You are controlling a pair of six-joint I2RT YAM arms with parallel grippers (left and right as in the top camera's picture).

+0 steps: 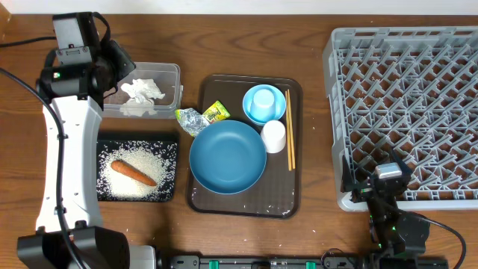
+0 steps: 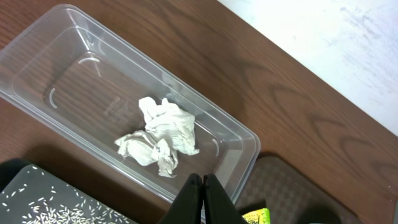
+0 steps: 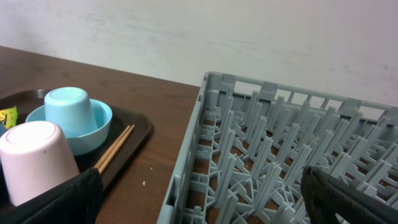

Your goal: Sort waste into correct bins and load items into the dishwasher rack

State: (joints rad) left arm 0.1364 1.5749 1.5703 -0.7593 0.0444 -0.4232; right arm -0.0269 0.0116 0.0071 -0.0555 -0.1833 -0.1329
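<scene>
The left gripper hangs over the clear tub with its fingers pinched fully together and nothing between them. The crumpled tissue lies loose on the tub's floor. With the tissue apparently sorted, the step in hand is probably the wrapper. It lies just beside the tub, straddling the left edge of the brown serving tray near its far corner and close to the rim of the dark-blue dish. To do it well, the jaws should part before descending and close on a raised crinkle rather than on flat foil. They should stay clear of the dish, then lift straight up for the short carry to the tub. The black tray, toward the table's front edge, holds the rice and the carrot. The right gripper stands spread wide and empty near the rack's near left corner.
</scene>
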